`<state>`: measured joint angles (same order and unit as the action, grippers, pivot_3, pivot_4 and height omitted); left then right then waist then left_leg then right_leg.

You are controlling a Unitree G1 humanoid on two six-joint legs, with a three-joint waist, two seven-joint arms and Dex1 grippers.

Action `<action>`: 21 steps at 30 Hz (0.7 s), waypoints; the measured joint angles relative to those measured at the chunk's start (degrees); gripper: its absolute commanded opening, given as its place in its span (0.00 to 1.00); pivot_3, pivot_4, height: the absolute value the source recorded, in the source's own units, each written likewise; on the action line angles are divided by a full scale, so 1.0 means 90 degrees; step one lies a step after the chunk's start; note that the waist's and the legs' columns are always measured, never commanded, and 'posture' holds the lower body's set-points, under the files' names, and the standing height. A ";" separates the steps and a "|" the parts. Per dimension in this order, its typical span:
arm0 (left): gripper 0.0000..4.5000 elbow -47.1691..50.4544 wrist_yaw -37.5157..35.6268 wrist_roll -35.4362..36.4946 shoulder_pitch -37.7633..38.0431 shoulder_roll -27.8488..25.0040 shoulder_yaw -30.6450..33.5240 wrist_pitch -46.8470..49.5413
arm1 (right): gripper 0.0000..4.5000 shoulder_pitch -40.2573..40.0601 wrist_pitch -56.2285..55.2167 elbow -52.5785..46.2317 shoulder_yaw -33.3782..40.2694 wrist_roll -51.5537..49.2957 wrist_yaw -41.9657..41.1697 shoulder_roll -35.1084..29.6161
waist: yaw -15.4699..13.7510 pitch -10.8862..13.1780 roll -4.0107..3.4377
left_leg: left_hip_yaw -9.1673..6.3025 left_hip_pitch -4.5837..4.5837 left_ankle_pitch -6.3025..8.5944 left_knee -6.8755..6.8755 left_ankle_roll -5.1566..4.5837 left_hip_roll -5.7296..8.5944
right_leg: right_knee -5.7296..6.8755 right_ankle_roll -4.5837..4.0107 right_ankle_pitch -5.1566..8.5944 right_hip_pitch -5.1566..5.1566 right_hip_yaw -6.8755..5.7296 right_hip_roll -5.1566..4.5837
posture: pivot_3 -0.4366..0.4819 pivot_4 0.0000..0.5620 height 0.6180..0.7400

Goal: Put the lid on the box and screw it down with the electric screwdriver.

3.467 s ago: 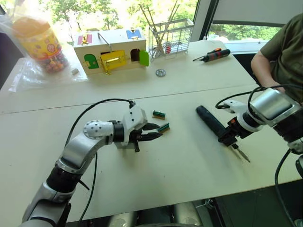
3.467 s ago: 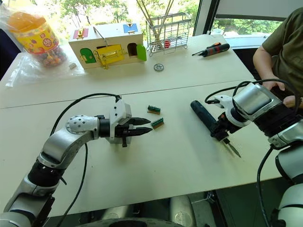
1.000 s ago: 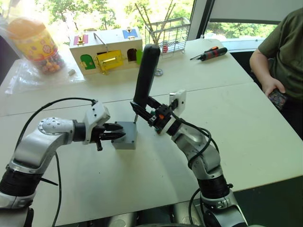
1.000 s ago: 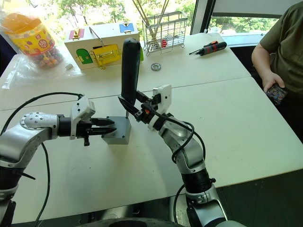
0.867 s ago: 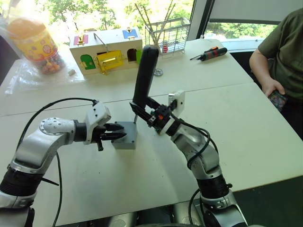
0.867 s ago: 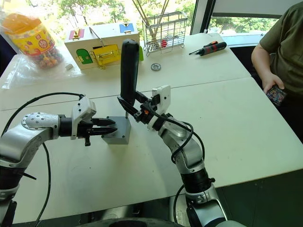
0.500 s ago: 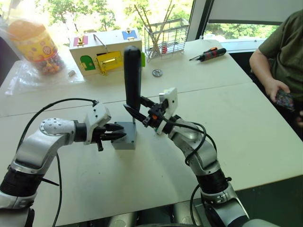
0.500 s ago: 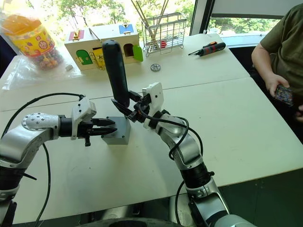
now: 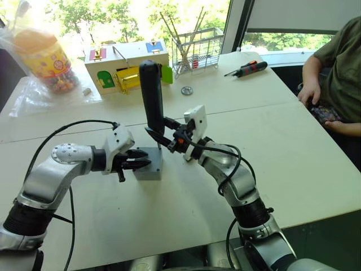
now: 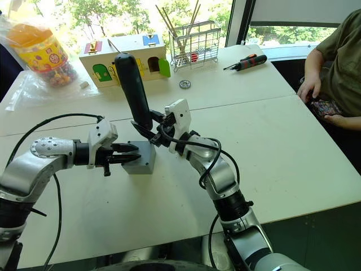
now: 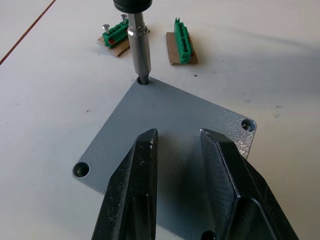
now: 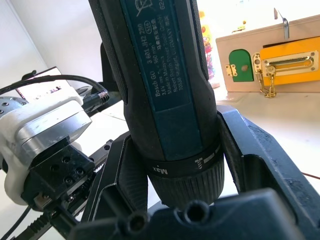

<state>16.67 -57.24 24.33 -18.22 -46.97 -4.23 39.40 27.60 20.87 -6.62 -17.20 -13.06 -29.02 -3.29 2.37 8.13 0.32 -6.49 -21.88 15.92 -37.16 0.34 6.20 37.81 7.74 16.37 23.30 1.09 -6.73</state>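
Note:
The grey lid (image 11: 170, 127) lies flat on the small grey box (image 9: 148, 172) in the middle of the table. My left gripper (image 11: 178, 134) hovers just above the lid, open a little, nothing between its black fingers (image 11: 132, 190). The electric screwdriver (image 9: 150, 96) stands nearly upright, its top leaning left, with my right gripper (image 9: 159, 131) shut around its lower body. Its metal bit (image 11: 139, 50) sits in the lid's far corner screw hole. The right corner hole has a screw in it; the left one looks empty.
Two green terminal blocks (image 11: 182, 37) lie just beyond the box. At the back stand a wooden latch box (image 9: 125, 68), a candy jar (image 9: 42, 56), a wire rack (image 9: 194, 42), a washer (image 9: 186, 90) and an orange-and-black hand screwdriver (image 9: 246, 68). A person (image 9: 338, 73) sits at the right.
The screwdriver, lying on the table at first, now stands on the lidded box. Over the last second its top has swung left while the bit stays at the corner. My left gripper holds still.

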 measured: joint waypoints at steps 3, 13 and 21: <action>0.30 0.0000 0.0002 -0.0006 0.0000 0.0009 -0.0068 0.0000 | 0.39 -0.0030 -0.0053 0.0085 0.0000 0.0003 0.0010 0.0020 | -0.0005 -0.0012 -0.0001 | 0.0000 0.0045 0.0016 0.0017 -0.0026 -0.0001 | -0.0019 0.0000 0.0001 -0.0045 0.0001 0.0000 | 0.48 0.27 1.00; 0.30 -0.0091 0.0019 -0.0008 0.0122 0.0022 -0.0088 -0.0146 | 0.39 -0.0223 -0.0106 0.0052 0.0000 0.0004 0.0029 0.0055 | -0.0007 -0.0064 -0.0028 | -0.0001 0.0054 0.0024 0.0023 -0.0036 -0.0007 | -0.0065 0.0001 0.0002 -0.0071 0.0001 0.0008 | 0.48 0.27 1.00; 0.30 -0.0183 0.0030 -0.0008 0.0183 0.0035 -0.0088 -0.0268 | 0.39 -0.0322 -0.0140 0.0018 -0.0011 0.0043 0.0026 0.0051 | -0.0010 -0.0108 -0.0060 | -0.0001 0.0056 0.0031 0.0029 -0.0048 -0.0007 | -0.0070 0.0001 0.0002 -0.0073 0.0001 0.0008 | 0.48 0.27 1.00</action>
<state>15.03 -56.98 24.25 -16.57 -46.66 -5.02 37.00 24.70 19.61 -6.45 -17.30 -12.67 -28.79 -2.83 2.28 7.16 -0.22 -6.50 -21.37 16.20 -36.89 -0.09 6.13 37.18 7.74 16.39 22.64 1.10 -6.66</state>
